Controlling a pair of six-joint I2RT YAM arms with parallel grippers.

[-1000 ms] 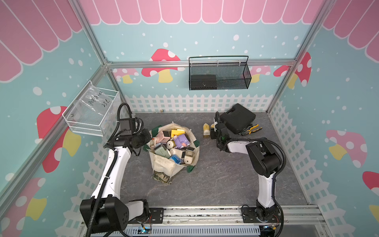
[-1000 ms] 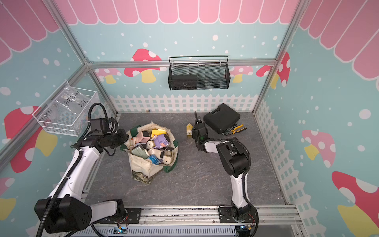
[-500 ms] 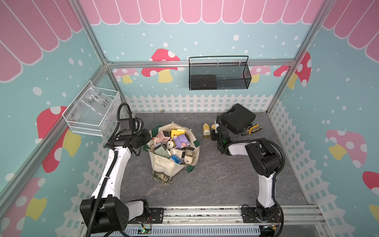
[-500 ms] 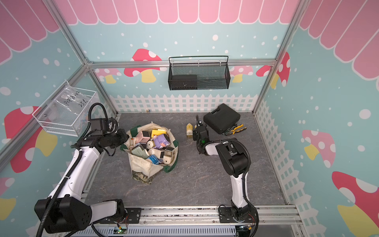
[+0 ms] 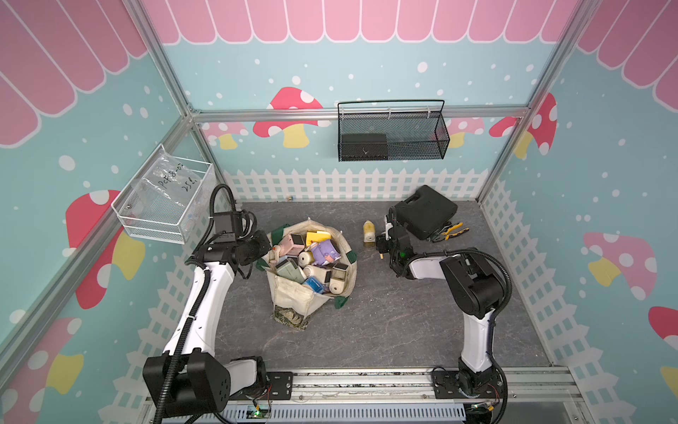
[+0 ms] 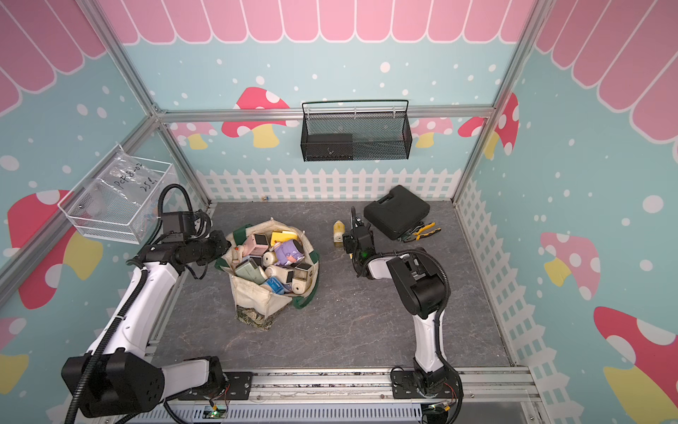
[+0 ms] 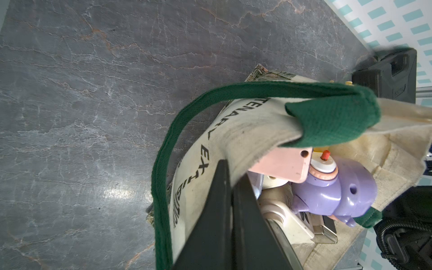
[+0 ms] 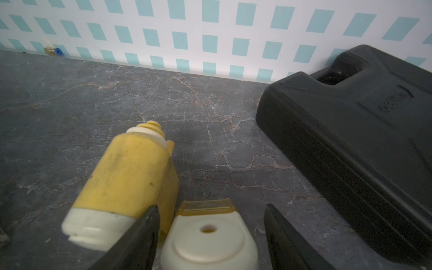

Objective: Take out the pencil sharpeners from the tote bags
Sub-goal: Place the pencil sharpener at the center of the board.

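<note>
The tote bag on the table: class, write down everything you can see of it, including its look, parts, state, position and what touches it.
The tote bag is cream canvas, soft-looking and a little soiled, with dark green straps, dark lettering on its side and a leafy printed panel at its bottom end. It lies slumped on the grey table with its mouth gaping, heaped with pastel pencil sharpeners. The left gripper is shut on its rim, and one strap loops free beside it.

I see a grey marbled desk inside teal walls printed with mushrooms, pink scallops, a white fence. A black basket hangs on the back wall, a white basket at left.
</note>
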